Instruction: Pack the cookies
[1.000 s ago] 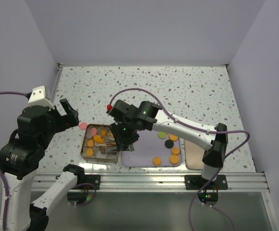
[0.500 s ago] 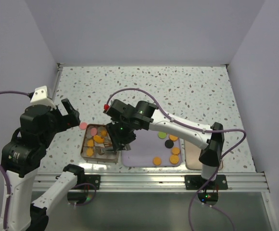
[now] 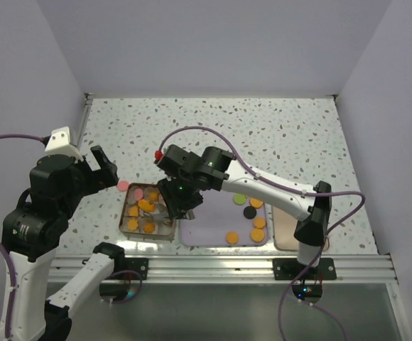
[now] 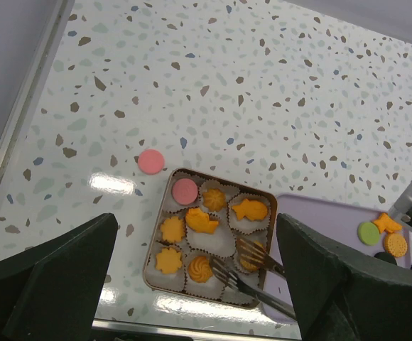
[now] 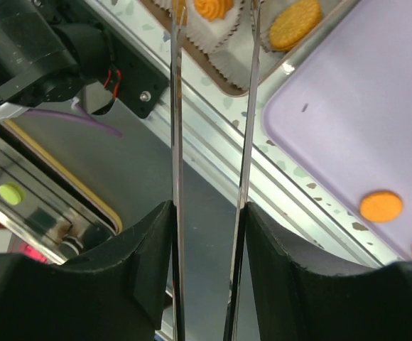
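Observation:
My right gripper [image 5: 207, 213] holds metal tongs [image 5: 177, 106], whose two arms stand spread apart. Their forked tips [image 4: 252, 273] hover over the near right cups of the brown box [image 4: 156, 238]. That box holds several orange cookies in white paper cups, among them a swirl [image 5: 213, 7], a ridged round one [image 5: 295, 24] and a pink disc [image 4: 185, 190]. More cookies lie on the purple tray [image 3: 206, 234]: orange discs [image 3: 231, 237], a black disc [image 3: 249, 212] and a green one [image 3: 240, 199]. One pink cookie [image 4: 150, 160] lies on the table. My left gripper [image 3: 101, 169] hangs open, high at the left.
A tan flat piece [image 3: 285, 227] lies right of the purple tray. The metal rail [image 3: 220, 266] runs along the near table edge, close under the tongs. White walls close in the speckled table on three sides.
The tongs' arms have spread wider apart over the box's near right cups. The right arm shifted slightly; the left arm moved a little a second ago and then held still.

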`<act>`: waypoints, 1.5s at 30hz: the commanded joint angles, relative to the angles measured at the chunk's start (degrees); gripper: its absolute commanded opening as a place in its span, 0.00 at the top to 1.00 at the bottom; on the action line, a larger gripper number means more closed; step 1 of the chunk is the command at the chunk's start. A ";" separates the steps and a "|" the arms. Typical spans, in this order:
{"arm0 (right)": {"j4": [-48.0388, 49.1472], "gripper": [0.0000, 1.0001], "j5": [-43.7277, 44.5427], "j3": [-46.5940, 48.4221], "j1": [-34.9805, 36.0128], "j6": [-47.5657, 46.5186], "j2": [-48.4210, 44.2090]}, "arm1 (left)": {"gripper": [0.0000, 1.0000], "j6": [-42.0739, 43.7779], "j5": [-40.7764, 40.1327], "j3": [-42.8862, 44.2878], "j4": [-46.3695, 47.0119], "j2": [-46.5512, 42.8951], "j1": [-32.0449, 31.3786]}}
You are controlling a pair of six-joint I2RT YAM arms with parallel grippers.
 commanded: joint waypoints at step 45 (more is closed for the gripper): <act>-7.30 0.54 15.09 -34.54 -19.65 1.21 -27.75 | 0.00 -1.87 0.95 -0.88 -1.51 -2.82 -0.22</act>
